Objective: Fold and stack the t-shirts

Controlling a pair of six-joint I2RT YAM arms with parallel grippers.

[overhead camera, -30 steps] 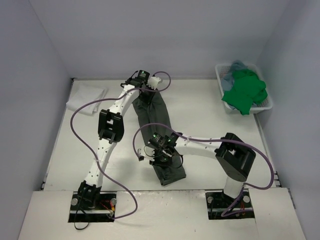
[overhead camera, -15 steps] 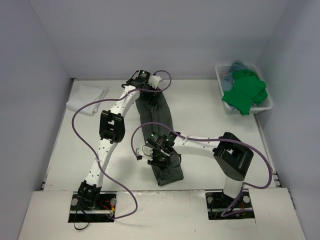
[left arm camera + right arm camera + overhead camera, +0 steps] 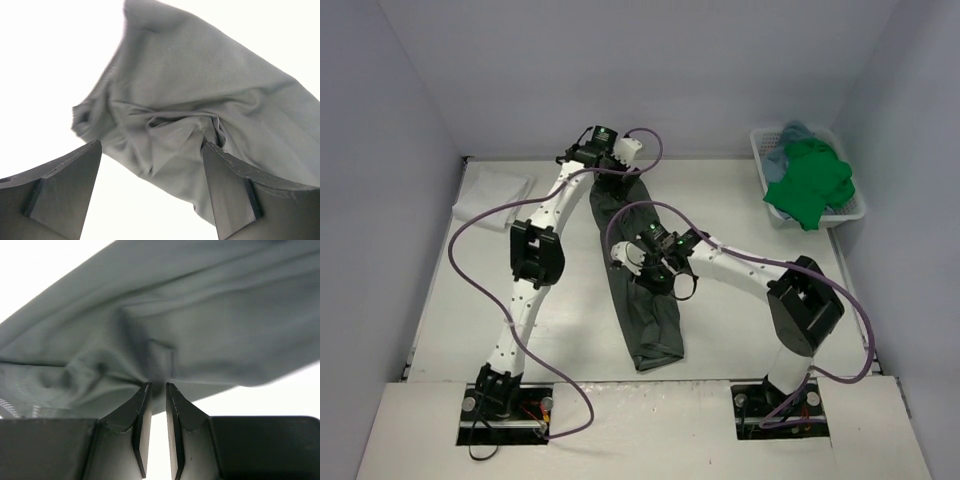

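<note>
**Right gripper hovers nearly shut over the grey shirt, left gripper stands spread above it**

We see the dark grey t-shirt (image 3: 648,322) stretched out as a long, narrow band on the white worktop (image 3: 750,235). It runs from near the middle of the far edge down towards the near edge, and it is crumpled at its far end.

The left gripper (image 3: 151,145) hangs over that far end with its fingers spread wide. The bunched cloth lies below and between them, and neither finger grips it.

The right gripper (image 3: 156,386) sits over the middle of the band. Its fingers are drawn almost together, with the grey cloth below their empty tips.

From above, the right wrist and its looping purple cable (image 3: 632,208) cover part of the shirt's middle. The left wrist hides the shirt's far tip.

A folded white t-shirt (image 3: 496,192) lies flat in the far left corner, well apart from the grey one. In the far right corner stands a white lattice basket (image 3: 761,143). A bright green t-shirt (image 3: 810,182) is heaped in it and spills over its near rim, and a teal-blue t-shirt (image 3: 792,133) shows behind the green one.
</note>
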